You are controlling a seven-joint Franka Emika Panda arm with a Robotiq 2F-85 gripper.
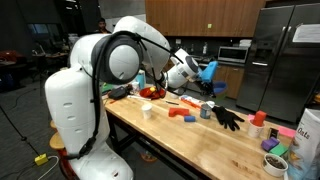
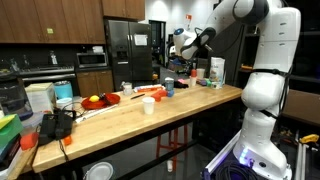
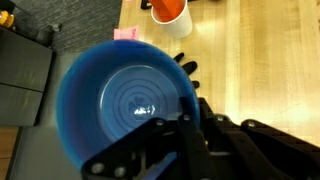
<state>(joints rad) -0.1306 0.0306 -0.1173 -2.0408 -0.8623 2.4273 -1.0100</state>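
Note:
A blue bowl point(image 3: 125, 100) fills the left of the wrist view, seen from above with its hollow facing the camera. My gripper point(image 3: 192, 122) is shut on the bowl's right rim, one finger inside and one outside. In an exterior view the bowl point(image 1: 209, 72) hangs in the air above the wooden table point(image 1: 200, 140), held by the gripper point(image 1: 197, 73) at the end of the white arm. In an exterior view the gripper point(image 2: 184, 42) is high over the far end of the table; the bowl is hard to make out there.
Below the bowl lie a black glove point(image 1: 228, 117), small red pieces point(image 1: 178, 113) and a white cup point(image 1: 147, 110). A red plate with fruit point(image 1: 150, 92) sits further back. A white cup with an orange-red block inside and a pink paper note show beneath. Steel fridge point(image 1: 280, 60) behind.

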